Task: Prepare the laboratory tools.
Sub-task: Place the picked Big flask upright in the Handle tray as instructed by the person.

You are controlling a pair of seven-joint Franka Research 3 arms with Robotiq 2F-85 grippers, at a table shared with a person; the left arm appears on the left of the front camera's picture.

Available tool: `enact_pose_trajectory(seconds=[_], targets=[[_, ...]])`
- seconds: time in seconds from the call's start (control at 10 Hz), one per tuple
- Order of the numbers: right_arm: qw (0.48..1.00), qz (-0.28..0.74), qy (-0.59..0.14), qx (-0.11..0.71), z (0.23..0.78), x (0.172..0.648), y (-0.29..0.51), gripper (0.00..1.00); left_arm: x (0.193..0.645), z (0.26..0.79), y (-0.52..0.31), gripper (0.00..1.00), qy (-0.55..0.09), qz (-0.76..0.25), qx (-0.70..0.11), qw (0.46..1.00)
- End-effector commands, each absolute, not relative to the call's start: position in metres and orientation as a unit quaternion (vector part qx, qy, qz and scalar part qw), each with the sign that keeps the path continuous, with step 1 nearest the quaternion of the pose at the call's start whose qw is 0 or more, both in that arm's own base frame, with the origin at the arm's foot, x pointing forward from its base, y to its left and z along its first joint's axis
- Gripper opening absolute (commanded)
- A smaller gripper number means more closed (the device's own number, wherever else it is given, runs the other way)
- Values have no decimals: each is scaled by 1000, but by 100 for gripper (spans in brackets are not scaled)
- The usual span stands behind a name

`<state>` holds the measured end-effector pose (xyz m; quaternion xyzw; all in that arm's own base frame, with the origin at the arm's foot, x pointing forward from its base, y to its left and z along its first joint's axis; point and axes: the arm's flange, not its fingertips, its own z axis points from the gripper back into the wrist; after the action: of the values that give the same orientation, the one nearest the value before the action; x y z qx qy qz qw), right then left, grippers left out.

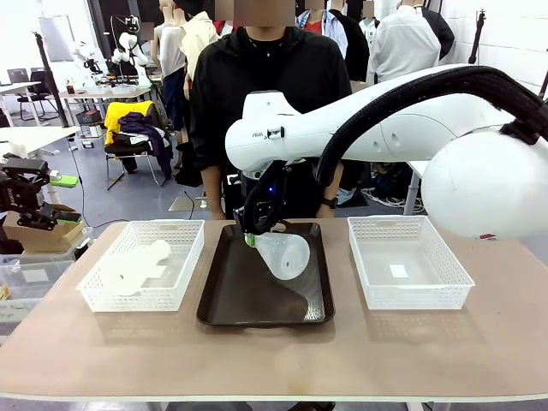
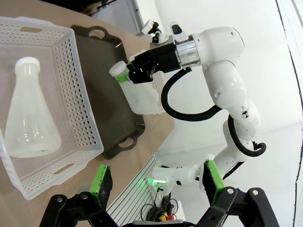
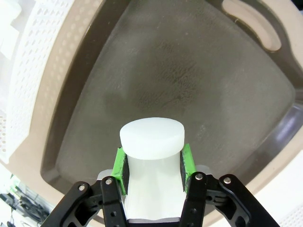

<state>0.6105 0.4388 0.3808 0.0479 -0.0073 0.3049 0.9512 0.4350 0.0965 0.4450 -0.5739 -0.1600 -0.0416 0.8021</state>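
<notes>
Right wrist view: frosted-white translucent conical flask [image 3: 151, 137] is being pinched at the neck by R hand [image 3: 152, 163], tilted over dark brown rectangular tray [image 3: 156, 80]. L hand [image 2: 158, 177] is being held spread, empty, near 2nd flask [image 2: 28, 118] lying in white lattice basket [image 2: 71, 94]. Step, prob.: flask being set on tray. Next it is needing to be stood upright, then released.

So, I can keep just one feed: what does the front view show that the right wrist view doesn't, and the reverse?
Front: the person across the table, the right basket whole, the held flask with its wide base. Right wrist: green pads clamped on that flask's neck. Both: right claw, flask, brown tray.
</notes>
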Motion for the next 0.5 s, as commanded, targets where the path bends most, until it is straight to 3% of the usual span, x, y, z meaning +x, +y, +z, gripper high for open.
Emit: enact_pose_trajectory(seconds=[0.0,0.2,0.4], targets=[[947,316,-36,45,418,591,434,0,434,446,97,100,-166,-48,-573,801],[925,344,-120,106,476,566,422,0,434,446,97,100,-166,-48,-573,801],[861,408,-215,214,505,555,386,0,434,446,97,100,-166,-48,-573,801]])
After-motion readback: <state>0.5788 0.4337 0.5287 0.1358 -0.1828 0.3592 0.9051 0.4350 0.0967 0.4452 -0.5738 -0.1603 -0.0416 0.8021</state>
